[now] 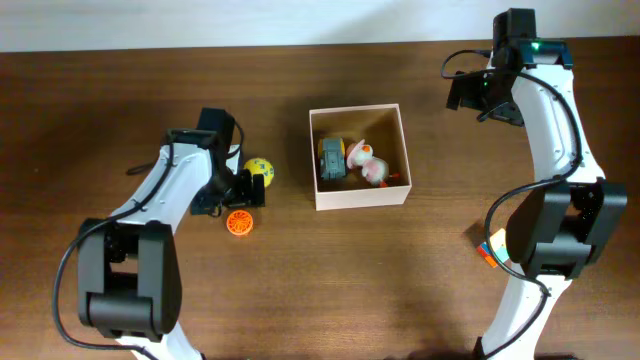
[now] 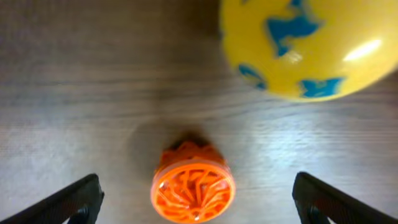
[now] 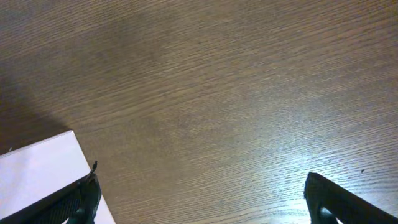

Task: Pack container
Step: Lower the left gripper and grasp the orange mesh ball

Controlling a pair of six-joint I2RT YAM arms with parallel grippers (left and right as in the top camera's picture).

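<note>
The container (image 1: 361, 196) is a square white-walled box with a tan inside at the table's middle. It holds a grey toy (image 1: 331, 160) and a white-and-pink toy (image 1: 367, 165). Its white corner shows in the right wrist view (image 3: 37, 177). An orange wheel-like toy (image 1: 239, 223) lies left of the box, with a yellow ball with blue marks (image 1: 259, 170) beside it. My left gripper (image 1: 231, 194) is open just above the orange toy (image 2: 193, 188), which lies between its fingers (image 2: 196, 208); the ball (image 2: 308, 43) is beyond. My right gripper (image 1: 478, 95) is open and empty (image 3: 202, 202), right of the box.
A small multicoloured cube (image 1: 491, 249) lies on the brown wooden table by the right arm's base. A pale strip runs along the table's far edge.
</note>
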